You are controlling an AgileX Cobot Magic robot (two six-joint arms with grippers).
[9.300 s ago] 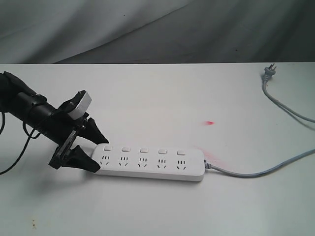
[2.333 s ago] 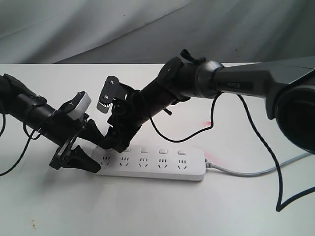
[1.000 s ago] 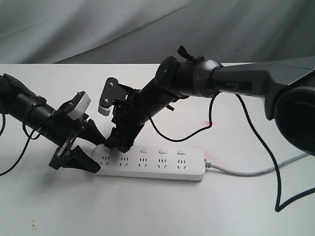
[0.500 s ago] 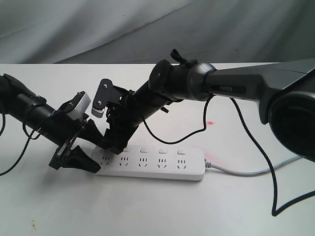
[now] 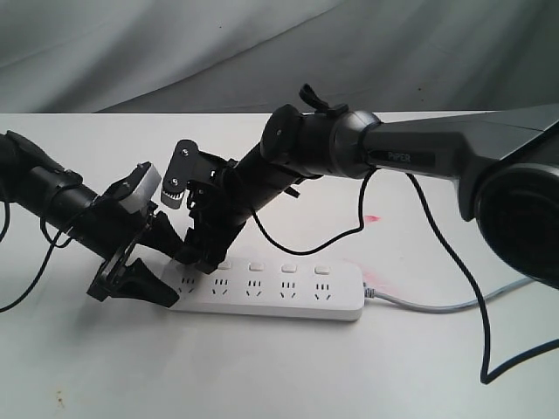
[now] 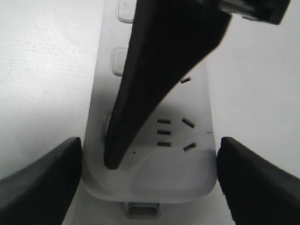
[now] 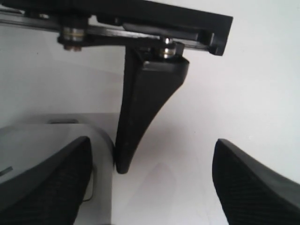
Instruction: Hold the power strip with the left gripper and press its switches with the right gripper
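The power strip (image 5: 288, 298) lies mid-table (image 5: 262, 375), its left end pinched by the left gripper (image 5: 173, 275). The right gripper (image 5: 203, 257), fingers spread, sets one tip on the leftmost of the switches (image 5: 255, 266); next, I'd guess, lift and shift right to its neighbour

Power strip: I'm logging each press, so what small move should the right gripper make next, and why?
Probably ease the right gripper straight down. In the left wrist view its finger tapers to a tip at the end switch of the power strip, though contact can't be confirmed, and the left gripper brackets that end to steady it.
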